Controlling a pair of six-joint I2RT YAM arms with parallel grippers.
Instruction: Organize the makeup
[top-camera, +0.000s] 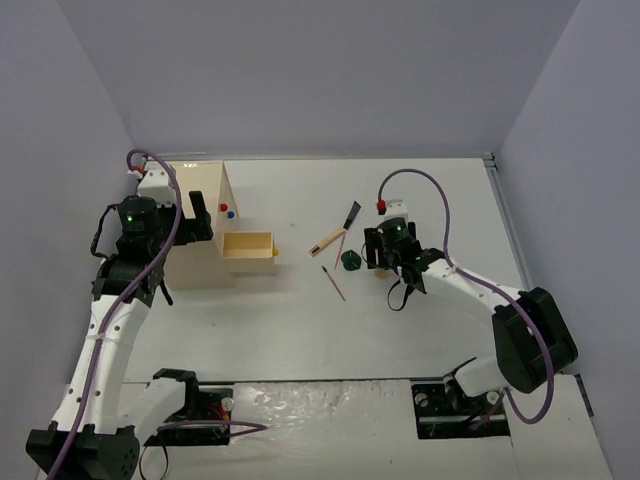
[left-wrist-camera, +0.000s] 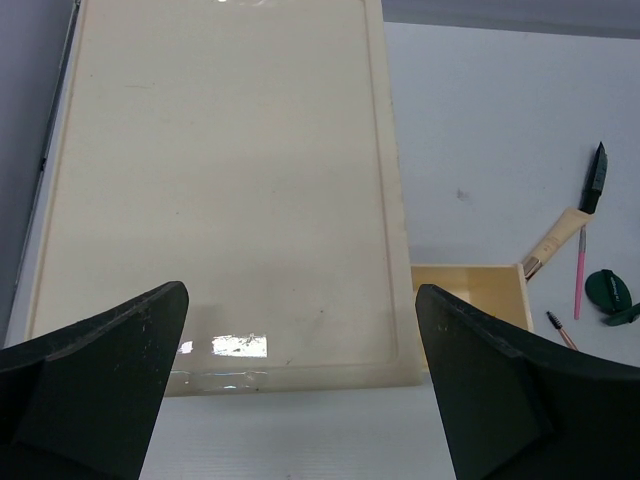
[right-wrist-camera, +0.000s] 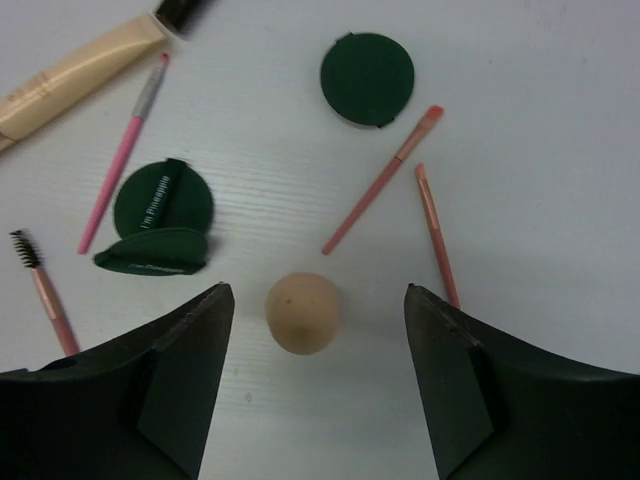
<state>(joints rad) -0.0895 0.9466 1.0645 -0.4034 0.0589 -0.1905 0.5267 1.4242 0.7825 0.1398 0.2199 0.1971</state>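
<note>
The right gripper is hovering low over the white table with its fingers spread wide and holding nothing, and a beige sponge is sitting on the tabletop in the gap between them, touching neither. The rest of the makeup is lying scattered just beyond the sponge. An open green compact is resting to one side, with a closed green compact farther off. Two coral-tipped brushes are lying near each other beside the far finger. A pink pencil is slanting alongside a beige tube with a black end, and a spoolie wand is lying at the edge of the wrist view. Across the table, well apart from this cluster, the left gripper is hanging over the flat top of the wooden box, its fingers likewise open and empty. One drawer is standing pulled out toward the makeup, a yellow knob on its front, and blue and red knobs are showing on the box face above it.
</note>
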